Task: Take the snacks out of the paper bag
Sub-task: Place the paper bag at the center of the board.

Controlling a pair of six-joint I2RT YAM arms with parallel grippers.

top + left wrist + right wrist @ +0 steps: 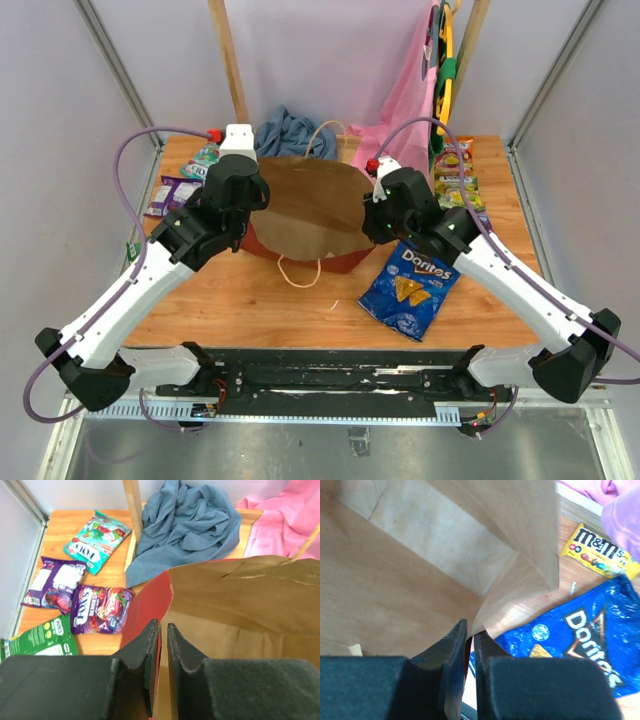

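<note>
The paper bag, red outside and brown inside, lies in the middle of the table with its mouth held wide; no packets show inside it. My left gripper is shut on the bag's left rim. My right gripper is shut on the bag's right rim. The blue Doritos bag lies on the table to the right of the bag, and also shows in the right wrist view near a yellow M&M's packet. Teal, purple and green packets lie to the left.
A blue-grey cloth lies behind the bag and a pink garment hangs at the back right. A wooden post stands at the back. More packets lie along the table's right edge.
</note>
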